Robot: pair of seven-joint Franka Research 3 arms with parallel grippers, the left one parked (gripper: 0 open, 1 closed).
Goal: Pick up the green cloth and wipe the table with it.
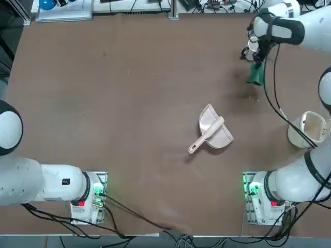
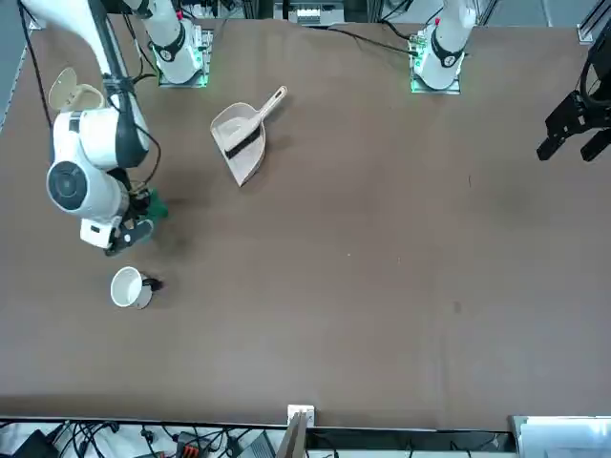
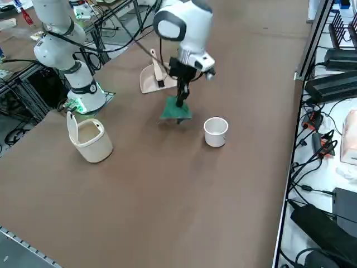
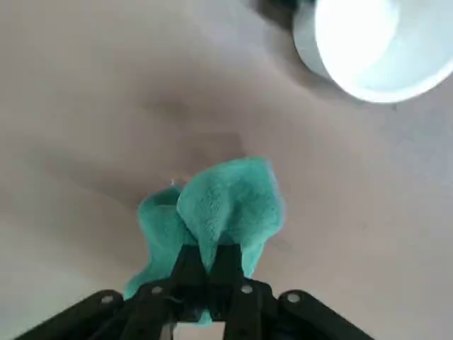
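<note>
Green cloth [image 4: 221, 205] pinched in my right gripper [image 4: 209, 258], bunched, near the white cup [image 3: 216, 132] on the table [image 3: 167, 195]. Risk: a sweep toward the cup could tip it; a loose pinch on so little fabric might let it slip.

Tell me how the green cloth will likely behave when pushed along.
The green cloth will probably stay floppy, since it droops in folds from the right gripper. Its fuzzy surface suggests some drag, and its loose edges may fold under.
</note>
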